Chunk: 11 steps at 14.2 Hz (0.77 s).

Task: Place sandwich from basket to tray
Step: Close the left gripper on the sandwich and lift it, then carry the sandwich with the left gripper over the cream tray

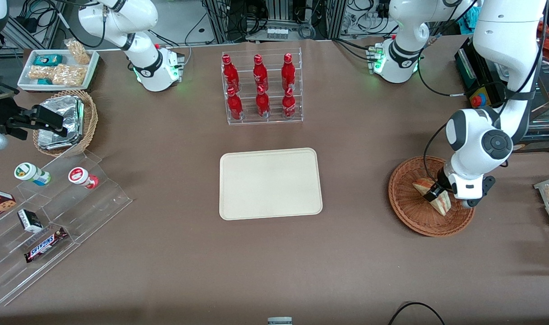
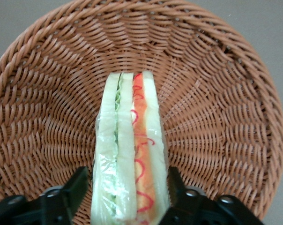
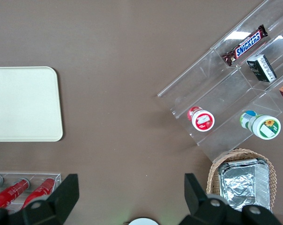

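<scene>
My gripper is down in the basket, one finger on each bread face of the sandwich, seemingly touching yet not squeezing; the wedge stands on edge, its long axis running straight away from my wrist; the tray lies toward the parked arm.

Gripper astride sandwich in basket

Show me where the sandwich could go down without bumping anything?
The cream-beige rectangular tray lies bare. Brown tablecloth lies open between it and the reddish-brown wicker basket, and nearer the front camera too. In that basket the gripper straddles the wrapped triangular sandwich, fingers open. Crowded: the clear rack of red bottles and the clear stepped snack shelf.
</scene>
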Available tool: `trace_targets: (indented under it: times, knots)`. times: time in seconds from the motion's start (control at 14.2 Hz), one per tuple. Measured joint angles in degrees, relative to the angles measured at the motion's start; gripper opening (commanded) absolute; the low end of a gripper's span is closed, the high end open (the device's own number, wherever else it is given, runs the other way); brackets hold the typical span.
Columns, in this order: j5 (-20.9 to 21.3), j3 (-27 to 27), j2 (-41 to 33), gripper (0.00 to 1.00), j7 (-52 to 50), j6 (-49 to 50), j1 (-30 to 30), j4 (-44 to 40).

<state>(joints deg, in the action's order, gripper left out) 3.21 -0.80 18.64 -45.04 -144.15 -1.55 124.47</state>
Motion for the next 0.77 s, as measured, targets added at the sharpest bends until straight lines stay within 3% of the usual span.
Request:
trace_targets:
  times: [0.49,0.77]
  knots:
    - [0.50,-1.64,-4.56,0.02,8.51,20.47,3.28,-8.32]
    - [-0.09,-2.91,-4.36,0.00,19.89,21.83,10.63,-11.35]
